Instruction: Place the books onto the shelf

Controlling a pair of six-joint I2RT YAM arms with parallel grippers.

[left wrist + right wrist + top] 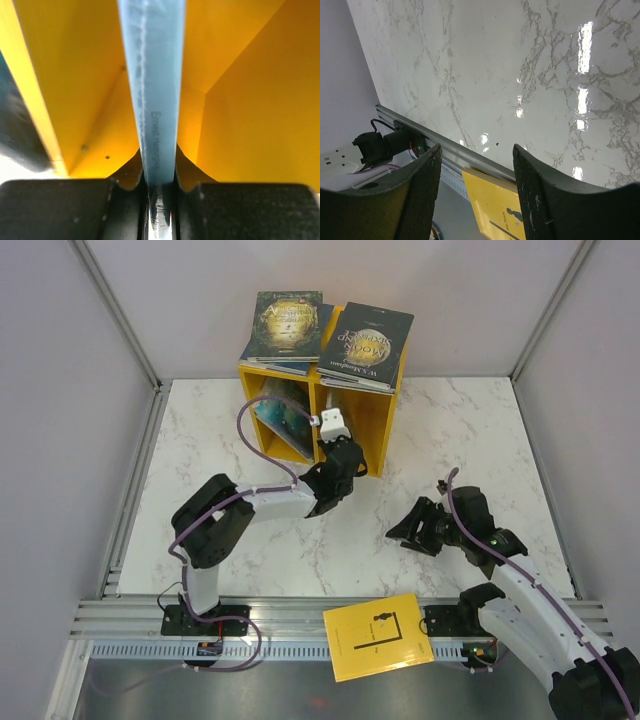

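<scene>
Wrist view alone shows left tool pinching light blue book.

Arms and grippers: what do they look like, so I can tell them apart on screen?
Both alike: the left arm and right arm have white links between bulky black joint housings, each with a purple cable looped along it. The left gripper and right gripper have black fingers; the right's pads show a fine mesh texture. A white camera block sits at the left wrist.
</scene>
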